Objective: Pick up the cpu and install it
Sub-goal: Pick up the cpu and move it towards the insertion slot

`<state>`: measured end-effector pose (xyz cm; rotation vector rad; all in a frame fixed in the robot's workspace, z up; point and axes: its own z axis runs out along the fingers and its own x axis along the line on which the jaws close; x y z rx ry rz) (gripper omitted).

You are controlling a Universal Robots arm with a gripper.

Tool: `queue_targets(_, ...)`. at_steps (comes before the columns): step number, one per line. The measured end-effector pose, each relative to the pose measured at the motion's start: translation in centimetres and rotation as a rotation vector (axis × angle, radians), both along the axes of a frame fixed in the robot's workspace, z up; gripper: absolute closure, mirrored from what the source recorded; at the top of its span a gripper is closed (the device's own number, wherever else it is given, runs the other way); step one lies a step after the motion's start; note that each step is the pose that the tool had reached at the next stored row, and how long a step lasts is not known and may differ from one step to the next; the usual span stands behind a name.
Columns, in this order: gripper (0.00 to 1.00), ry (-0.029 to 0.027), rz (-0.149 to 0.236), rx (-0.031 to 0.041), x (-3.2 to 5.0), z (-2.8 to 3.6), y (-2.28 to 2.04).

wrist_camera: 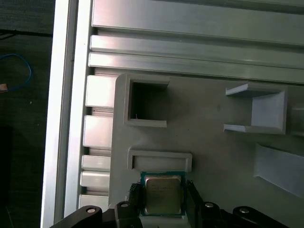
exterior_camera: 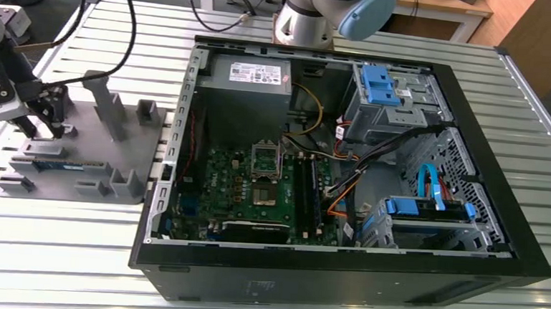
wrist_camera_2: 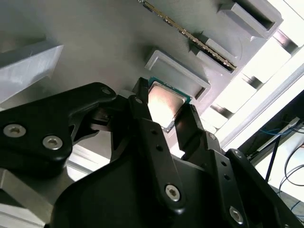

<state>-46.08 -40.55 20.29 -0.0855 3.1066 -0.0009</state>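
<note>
The black two-fingered gripper (exterior_camera: 45,122) is clasping, narrowly, opposite edges of the small square silver-topped cpu (wrist_camera: 163,195), which is sitting low at the grey plastic fixture tray (exterior_camera: 84,150), well apart from the green motherboard (exterior_camera: 245,188), so the pickup is judged underway, with installation not yet done.
</note>
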Motion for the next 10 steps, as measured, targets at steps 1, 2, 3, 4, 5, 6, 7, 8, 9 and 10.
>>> queue_targets(1, 0.53, -0.0001, 0.000, 0.0000, 0.00, 0.28, 0.00)
queue_targets(2, 0.53, 0.0000, 0.000, 0.0000, 0.00, 0.57, 0.00)
queue_targets(3, 0.53, 0.0000, 0.000, 0.0000, 0.00, 0.85, 0.00)
queue_targets(4, 0.53, 0.0000, 0.000, 0.0000, 0.00, 1.12, 0.00)
queue_targets(5, 0.53, 0.0000, 0.000, 0.0000, 0.00, 1.42, 0.00)
queue_targets(6, 0.53, -0.0001, 0.000, 0.0000, 0.00, 1.67, 0.00)
queue_targets(7, 0.53, 0.0000, 0.000, 0.0000, 0.00, 1.87, 0.00)
queue_targets(8, 0.53, 0.0000, 0.000, 0.0000, 0.00, 1.96, 0.00)
queue_targets(9, 0.53, -0.0002, 0.000, 0.0001, 0.01, 1.95, 0.00)
queue_targets(10, 0.53, -0.0003, 0.000, 0.0001, 0.01, 1.95, 0.00)
